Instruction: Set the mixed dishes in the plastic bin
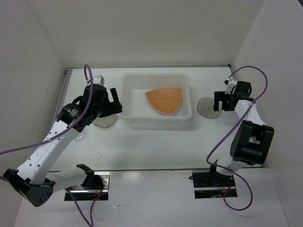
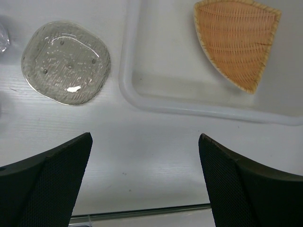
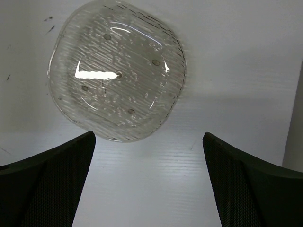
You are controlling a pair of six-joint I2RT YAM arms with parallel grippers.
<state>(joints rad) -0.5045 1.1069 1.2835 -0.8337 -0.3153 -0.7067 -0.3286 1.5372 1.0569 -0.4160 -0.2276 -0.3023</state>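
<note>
Both gape empty: left gripper (image 2: 145, 137) near the left saucer (image 2: 66, 61), right gripper (image 3: 148, 135) above the right edge of the right saucer (image 3: 116, 71).

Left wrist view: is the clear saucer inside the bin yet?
No, the saucer sits on the table beside the bin, outside its rim; only the orange plate lies inside.

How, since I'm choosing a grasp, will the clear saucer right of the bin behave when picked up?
The saucer looks thin and moulded, so it is probably stiff and light. It lies flat on the smooth table, so a push would likely slide it rather than tip it. Its glossy, low edge may slip in a pinch.
</note>
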